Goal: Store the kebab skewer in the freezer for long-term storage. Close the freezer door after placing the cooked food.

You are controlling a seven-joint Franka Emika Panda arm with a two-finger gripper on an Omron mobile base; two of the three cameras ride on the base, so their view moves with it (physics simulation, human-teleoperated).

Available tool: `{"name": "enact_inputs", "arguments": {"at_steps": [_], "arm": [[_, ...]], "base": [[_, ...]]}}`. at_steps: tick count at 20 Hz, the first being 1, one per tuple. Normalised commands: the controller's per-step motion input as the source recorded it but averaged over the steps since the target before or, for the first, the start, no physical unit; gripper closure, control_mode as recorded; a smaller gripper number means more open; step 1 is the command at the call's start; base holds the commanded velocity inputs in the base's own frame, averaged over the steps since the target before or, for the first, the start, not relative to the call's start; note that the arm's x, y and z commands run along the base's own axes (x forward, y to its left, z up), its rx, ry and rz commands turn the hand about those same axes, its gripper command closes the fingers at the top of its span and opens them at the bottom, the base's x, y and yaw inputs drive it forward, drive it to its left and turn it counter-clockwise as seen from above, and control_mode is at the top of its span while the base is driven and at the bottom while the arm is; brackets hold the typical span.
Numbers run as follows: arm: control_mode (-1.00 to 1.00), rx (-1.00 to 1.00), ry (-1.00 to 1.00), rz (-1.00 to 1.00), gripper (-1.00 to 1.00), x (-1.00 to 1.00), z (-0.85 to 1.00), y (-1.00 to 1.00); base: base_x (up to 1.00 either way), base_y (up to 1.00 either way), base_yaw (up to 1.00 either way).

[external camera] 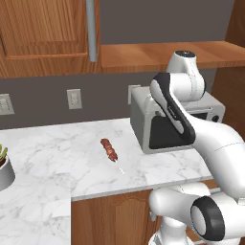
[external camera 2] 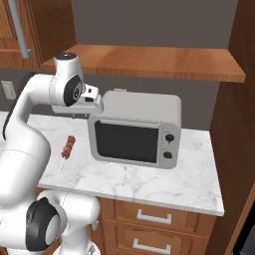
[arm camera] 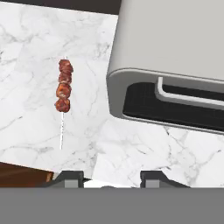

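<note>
Claw: the gripper (arm camera: 112,178) hangs high over the marble counter (arm camera: 144,153), looking down; its two dark fingertips (arm camera: 70,177) stand apart with bare stone between them, nothing held. Jaws parted.
Skewer: the kebab skewer (arm camera: 64,94) lies flat on the counter, off to the left of the claw and farther ahead of it, well apart from the tips. Four reddish-brown chunks sit bunched at the far end; the bare pale stick points back toward the claw's left fingertip.
Skewer, from the base: on the left base view the kebab skewer (external camera: 110,150) rests alone on open marble, left of the microwave (external camera: 158,127). On the right base view the kebab skewer (external camera 2: 68,147) lies below the arm's wrist, just beside the microwave's left wall.
Microwave: the microwave (arm camera: 175,65) sits ahead and to the right of the claw, its grey top and dark door window (arm camera: 175,107) facing it; not touching the skewer.
Counter edge: the wood cabinet front (arm camera: 22,173) shows just left of the claw's left tip.
Far left: a grey pot with greenery (external camera: 4,170) sits at the counter's end, well away from the claw.
</note>
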Motion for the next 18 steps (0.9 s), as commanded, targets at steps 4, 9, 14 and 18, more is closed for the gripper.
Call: {"name": "enact_inputs", "arguments": {"at_steps": [4, 9, 14, 18], "arm": [[-1.00, 0.06, 0.03, -0.02, -1.00, -0.03, -0.04, -0.11], [-1.00, 0.00, 0.21, 0.00, -1.00, -0.15, -0.33, 0.19], [-1.00, 0.03, 0.20, -0.02, -1.00, -0.09, -0.65, 0.62], [-1.00, 0.02, 0.11, -0.05, -1.00, 0.03, -0.82, 0.55]], "base": [[0.00, 0.00, 0.00], [0.00, 0.00, 0.00], [0.00, 0.00, 0.00], [0.00, 0.00, 0.00]]}}
